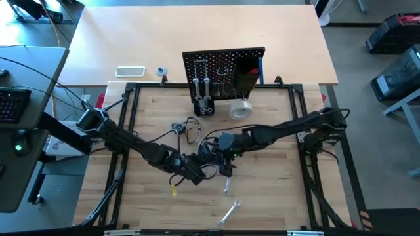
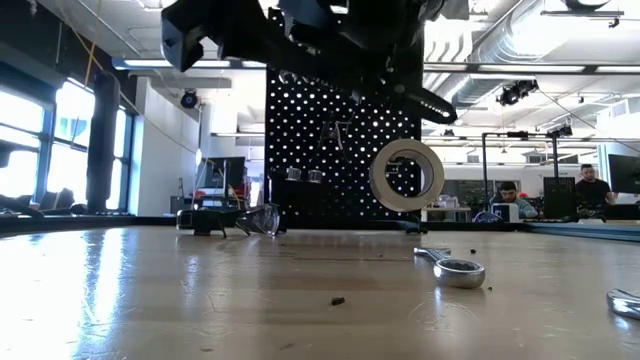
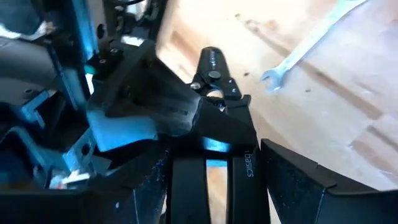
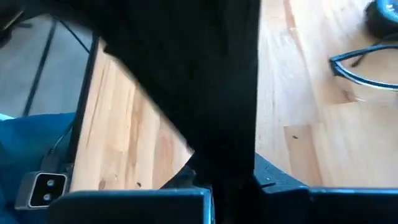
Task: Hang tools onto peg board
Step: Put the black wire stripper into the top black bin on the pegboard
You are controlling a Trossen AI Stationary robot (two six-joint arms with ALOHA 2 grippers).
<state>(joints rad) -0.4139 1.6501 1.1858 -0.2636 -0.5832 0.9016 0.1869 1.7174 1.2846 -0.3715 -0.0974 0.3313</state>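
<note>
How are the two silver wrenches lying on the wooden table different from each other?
In the high view, the silver wrench nearer the grippers looks shorter and lies almost straight toward the table's front edge. The silver wrench nearer that front edge looks longer and lies at a slant. Both rest flat on the wood, untouched.

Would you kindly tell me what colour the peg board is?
Black, with pale holes; the peg board shows best in the low view.

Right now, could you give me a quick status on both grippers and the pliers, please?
Left gripper and right gripper meet mid-table, both on the black pliers. Pegboard behind holds the tape roll. Two wrenches loose nearby.
</note>
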